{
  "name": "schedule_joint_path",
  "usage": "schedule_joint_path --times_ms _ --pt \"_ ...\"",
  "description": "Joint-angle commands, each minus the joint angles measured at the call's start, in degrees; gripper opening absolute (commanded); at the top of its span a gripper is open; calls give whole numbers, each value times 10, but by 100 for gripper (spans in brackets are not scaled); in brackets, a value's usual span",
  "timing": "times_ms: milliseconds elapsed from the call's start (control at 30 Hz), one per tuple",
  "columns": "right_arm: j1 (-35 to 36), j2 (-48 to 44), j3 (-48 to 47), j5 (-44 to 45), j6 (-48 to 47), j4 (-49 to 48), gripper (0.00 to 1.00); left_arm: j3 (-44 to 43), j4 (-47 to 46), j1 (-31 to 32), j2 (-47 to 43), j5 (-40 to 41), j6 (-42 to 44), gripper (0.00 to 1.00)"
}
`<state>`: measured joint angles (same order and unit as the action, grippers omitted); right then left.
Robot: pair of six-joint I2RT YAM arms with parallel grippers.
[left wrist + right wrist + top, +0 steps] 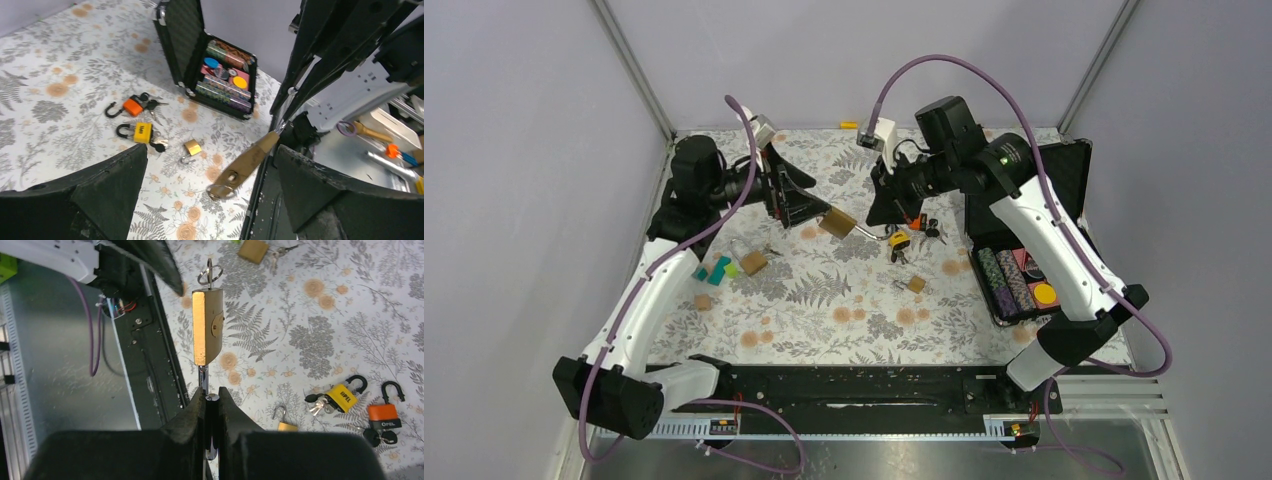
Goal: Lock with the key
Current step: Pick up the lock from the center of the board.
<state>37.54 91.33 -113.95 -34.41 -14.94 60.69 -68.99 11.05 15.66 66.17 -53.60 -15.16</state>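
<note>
Above floral tablecloth (pixel 824 300), right gripper (pixel 211 392) pinches brass padlock (pixel 207 327) by its shackle.

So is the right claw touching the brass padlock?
Touching. The right wrist view shows the right claw pinched shut on the silver shackle of the brass padlock.
</note>
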Motion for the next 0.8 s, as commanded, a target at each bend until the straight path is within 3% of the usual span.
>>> schedule_joint_path --times_ms 0,167,333,500,767 --pt "18 -15 -58 -58 -27 16 0 -26 3 8 14 -112 22 99" --pt "26 -8 -83 -77 -28 35 0 -44 115 30 29 -166 98 99" --pt "29 -4 -89 -88 -25 37 0 -41 136 58 32 -161 123 98" --pt "31 4 -101 -101 -19 48 0 -49 136 68 38 -163 125 65" --pt "31 7 -109 -119 -13 66 0 -59 161 68 41 -186 140 44"
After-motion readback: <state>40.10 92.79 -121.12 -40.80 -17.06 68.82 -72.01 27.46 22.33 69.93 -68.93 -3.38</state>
